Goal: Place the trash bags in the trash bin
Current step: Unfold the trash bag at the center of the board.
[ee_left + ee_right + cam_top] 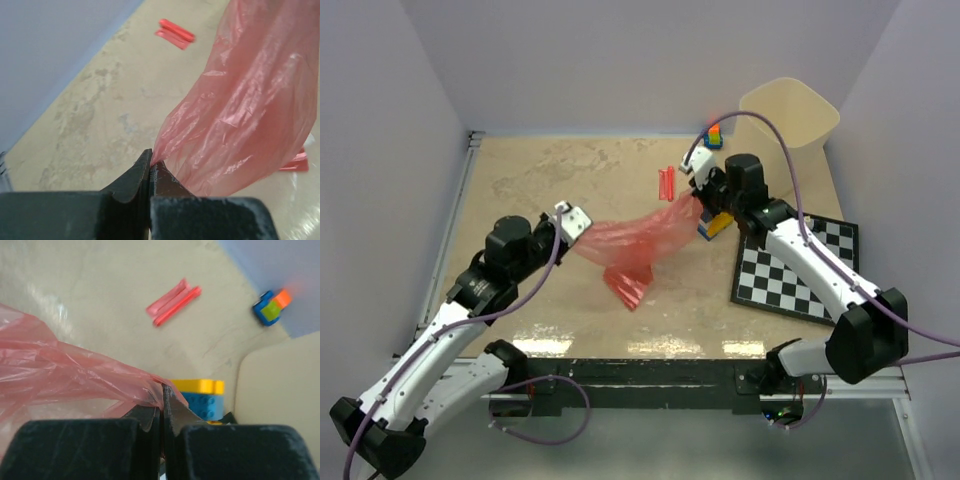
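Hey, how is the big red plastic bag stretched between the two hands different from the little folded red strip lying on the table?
The crinkly translucent red plastic sack is opened out and far larger; the narrow folded red plastic strip is compact and flat. The sack is pinched at opposite ends by the left hand and the right hand; the strip lies untouched on the table. Both are thin red plastic.

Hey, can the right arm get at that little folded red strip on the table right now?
Probably not yet. The folded strip lies uncovered near the right gripper, but that gripper is shut on the red sack, which the left gripper pinches too. It would have to let go first.
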Controlling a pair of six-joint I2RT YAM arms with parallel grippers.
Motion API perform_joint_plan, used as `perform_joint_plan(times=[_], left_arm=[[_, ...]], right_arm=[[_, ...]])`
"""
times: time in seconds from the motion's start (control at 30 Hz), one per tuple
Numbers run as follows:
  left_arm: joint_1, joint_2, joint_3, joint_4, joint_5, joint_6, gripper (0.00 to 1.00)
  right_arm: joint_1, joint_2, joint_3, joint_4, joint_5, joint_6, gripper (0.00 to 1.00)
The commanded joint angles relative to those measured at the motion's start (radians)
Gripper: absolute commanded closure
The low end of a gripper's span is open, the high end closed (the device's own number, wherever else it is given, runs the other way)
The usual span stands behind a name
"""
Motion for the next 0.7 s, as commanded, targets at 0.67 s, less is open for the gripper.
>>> perform_joint_plan(times=[0.67], left_arm=[[0.094,0.194,0.288,0.411,0.062,0.046,0.79]], right_arm=[[0.026,0.121,0.602,0.365,0.198,0.435,1.00]])
